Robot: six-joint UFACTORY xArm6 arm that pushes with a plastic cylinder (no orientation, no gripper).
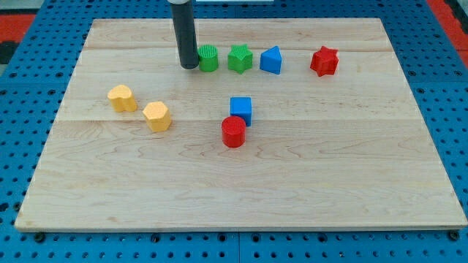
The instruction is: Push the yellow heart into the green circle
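Right now my tip (pixel 189 66) sits on the wooden board (pixel 241 197) near the view's top, just left of the green circle (pixel 208 58) and touching it or nearly so; being a bare rod, it has no pincer to open or close and grips nothing. Wide bare wood stretches across the whole lower half of the board and down its right side, while the top row lies close to the board's far edge. That row runs rightward from the green circle: a green star (pixel 240 58) just beside it, a blue triangular block (pixel 271 60) next, then a red star (pixel 324 61) set apart. The yellow heart (pixel 122 98) lies well apart from the green circle, down toward the view's left, with a yellow hexagon (pixel 157 116) just beside it on its lower right. No block stands between the heart and the circle; only the rod is near that line. Mid-board, a blue cube (pixel 240 110) touches a red cylinder (pixel 233 132) below it. Counted: two yellow, two green, two blue, two red, eight blocks in all.
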